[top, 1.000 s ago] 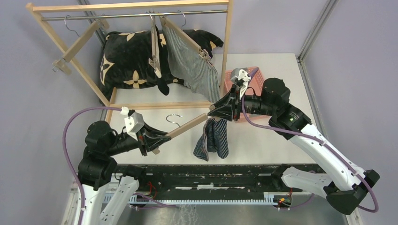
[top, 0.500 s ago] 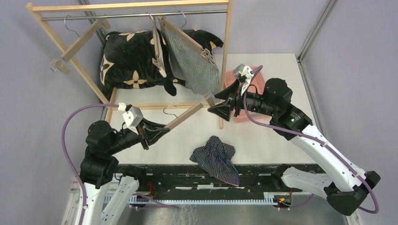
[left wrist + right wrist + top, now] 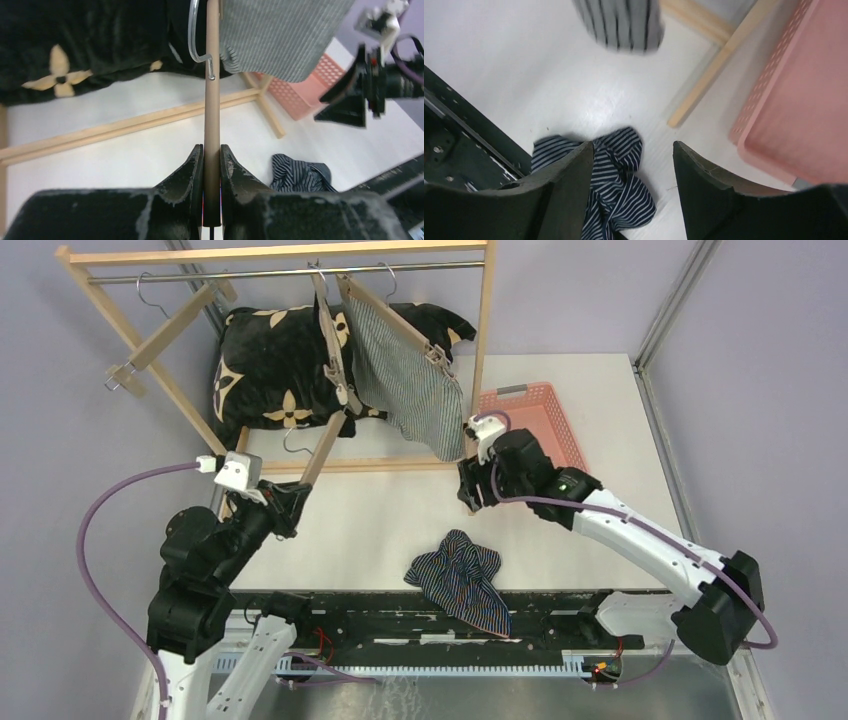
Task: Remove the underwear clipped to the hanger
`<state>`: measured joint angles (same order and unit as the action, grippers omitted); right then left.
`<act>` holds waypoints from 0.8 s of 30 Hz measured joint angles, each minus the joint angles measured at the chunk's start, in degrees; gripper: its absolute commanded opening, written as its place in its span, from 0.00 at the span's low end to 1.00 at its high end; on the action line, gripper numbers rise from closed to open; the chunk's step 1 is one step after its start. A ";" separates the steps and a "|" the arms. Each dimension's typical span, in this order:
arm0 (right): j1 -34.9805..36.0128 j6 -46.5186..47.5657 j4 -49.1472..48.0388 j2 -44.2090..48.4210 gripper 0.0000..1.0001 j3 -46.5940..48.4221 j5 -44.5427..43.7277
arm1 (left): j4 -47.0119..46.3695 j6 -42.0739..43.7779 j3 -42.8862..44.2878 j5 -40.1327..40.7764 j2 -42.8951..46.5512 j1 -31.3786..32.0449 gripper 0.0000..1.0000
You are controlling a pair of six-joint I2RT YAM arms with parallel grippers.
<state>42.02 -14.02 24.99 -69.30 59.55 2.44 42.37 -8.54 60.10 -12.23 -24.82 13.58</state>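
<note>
Clamping left gripper [image 3: 212,150]: jaws pinch wooden hanger [image 3: 212,90].
Right gripper [image 3: 631,147]: jaws apart.
Navy underwear [image 3: 458,575]: on counter [image 3: 380,530], six o'clock.

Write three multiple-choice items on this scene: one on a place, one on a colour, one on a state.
1. Where is the navy underwear?
A. on the rail
B. on the table
C. on the cushion

2. What colour is the basket?
A. pink
B. blue
C. green

3. What state is the left gripper in?
A. open and empty
B. shut on a hanger
C. shut on the cushion

Answers:
1 B, it lies crumpled on the white top near the front edge.
2 A, its perforated walls are pink.
3 B, the wooden bar sits clamped between its jaws.
</note>
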 measured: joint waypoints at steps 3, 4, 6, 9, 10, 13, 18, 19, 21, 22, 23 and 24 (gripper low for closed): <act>3.89 -1.29 2.54 -1.79 0.67 -2.56 -3.89 | 2.99 -0.31 1.46 6.23 -0.50 0.00 0.03; 5.29 -1.81 3.15 -2.25 0.67 -3.32 -4.81 | 3.87 -0.63 1.95 7.82 -0.79 0.00 0.03; 8.28 -3.10 3.34 -2.89 0.68 -5.44 -6.32 | 4.98 -1.31 2.45 10.64 -1.09 0.00 0.03; 11.93 -5.14 3.21 -3.87 0.70 -8.94 -7.39 | 6.19 -2.01 2.71 13.75 -1.11 0.00 0.03; 12.96 -5.88 3.04 -4.42 0.70 -10.19 -7.45 | 6.64 -2.19 2.84 14.82 -1.11 0.00 0.03; 14.84 -7.82 2.78 -6.91 0.72 -12.07 -7.39 | 8.17 -2.58 3.52 18.21 -1.11 0.00 0.03; 18.27 -9.90 0.74 -12.22 0.60 -12.61 -7.43 | 8.76 -2.71 4.57 20.57 -1.03 -0.02 0.03; 18.78 -10.14 0.24 -13.07 0.51 -12.70 -7.43 | 8.79 -2.73 4.57 20.68 -0.92 0.00 0.03; 19.67 -10.58 -0.85 -14.84 0.22 -13.05 -7.32 | 9.07 -2.73 4.59 20.76 -0.76 0.00 0.03; 19.91 -11.04 -1.40 -15.67 0.04 -13.38 -7.15 | 9.40 -2.73 4.66 20.74 -0.70 0.00 0.03; 19.96 -11.15 -1.64 -16.15 0.01 -13.70 -7.02 | 9.88 -2.73 4.79 20.74 -0.66 0.00 0.03; 19.96 -11.28 -1.90 -16.59 0.01 -14.05 -6.95 | 10.32 -2.73 4.96 20.72 -0.57 0.00 0.03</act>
<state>61.98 -25.30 23.09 -85.89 45.50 -4.51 52.69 -11.27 65.06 8.49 -25.39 13.58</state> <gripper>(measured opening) 0.131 0.202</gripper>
